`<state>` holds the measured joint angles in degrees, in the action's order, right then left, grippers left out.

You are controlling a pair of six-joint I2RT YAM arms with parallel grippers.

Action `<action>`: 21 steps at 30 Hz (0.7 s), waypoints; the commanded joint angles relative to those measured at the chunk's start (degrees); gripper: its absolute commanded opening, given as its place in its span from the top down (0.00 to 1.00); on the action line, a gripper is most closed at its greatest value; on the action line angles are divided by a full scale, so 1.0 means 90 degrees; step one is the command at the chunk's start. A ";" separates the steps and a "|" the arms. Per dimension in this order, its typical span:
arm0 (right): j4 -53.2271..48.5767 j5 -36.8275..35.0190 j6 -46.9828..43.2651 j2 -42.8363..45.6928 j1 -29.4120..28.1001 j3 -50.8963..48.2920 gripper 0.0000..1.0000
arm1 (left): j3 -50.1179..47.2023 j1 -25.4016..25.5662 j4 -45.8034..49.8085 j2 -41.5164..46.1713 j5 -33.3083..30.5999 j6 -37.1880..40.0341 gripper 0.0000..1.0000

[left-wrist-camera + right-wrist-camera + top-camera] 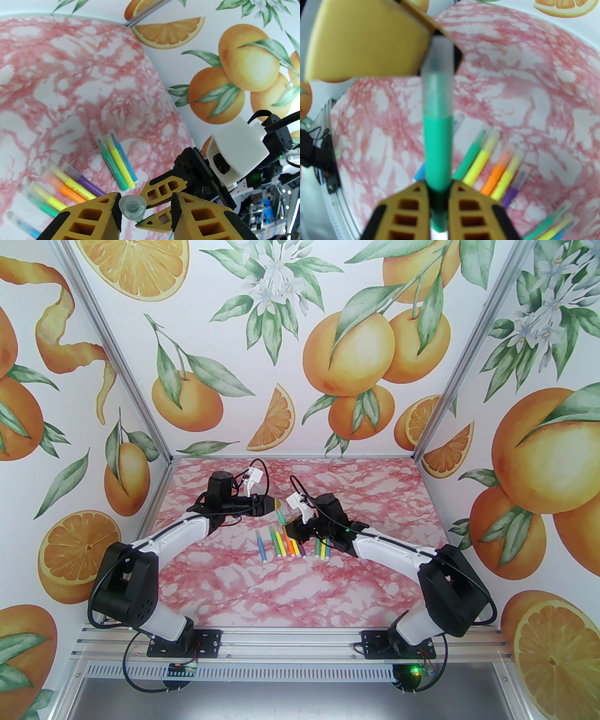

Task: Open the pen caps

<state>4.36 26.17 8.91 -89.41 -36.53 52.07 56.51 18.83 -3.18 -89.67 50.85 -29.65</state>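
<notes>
My right gripper is shut on the barrel of a green pen, which it holds off the table, pointing at my left gripper. The pen's clear cap sits between the left fingers. It touches one pad, with a gap to the other, so the left jaws stand open around it. The right gripper's yellow fingers show just behind the cap.
Several capped pens lie side by side on the pink marble table, below both grippers. Three more lie just to their right. The orange-print walls stand behind and at the sides.
</notes>
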 commanded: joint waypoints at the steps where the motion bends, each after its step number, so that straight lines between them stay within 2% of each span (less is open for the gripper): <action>1: 0.0422 0.0032 0.0064 0.0043 -0.0054 -0.0042 1.00 | 0.0292 0.0091 -0.0012 -0.0047 0.0105 0.0086 0.62; 15: 0.0580 -0.0042 0.0088 0.0169 -0.0059 -0.0219 1.00 | 0.0313 0.0144 0.0117 -0.0027 -0.0036 0.0164 0.79; 19: 0.0637 -0.0133 0.0085 0.0241 -0.0059 -0.0279 0.87 | 0.0313 0.0144 0.0104 -0.0052 -0.0064 0.0162 0.85; 21: 0.0658 -0.0170 0.0090 0.0265 -0.0055 -0.0319 0.75 | 0.0321 0.0144 0.0094 -0.0061 -0.0065 0.0154 0.89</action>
<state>7.77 25.85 9.54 -88.62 -36.53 50.22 57.28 19.62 -1.89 -90.04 49.10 -28.18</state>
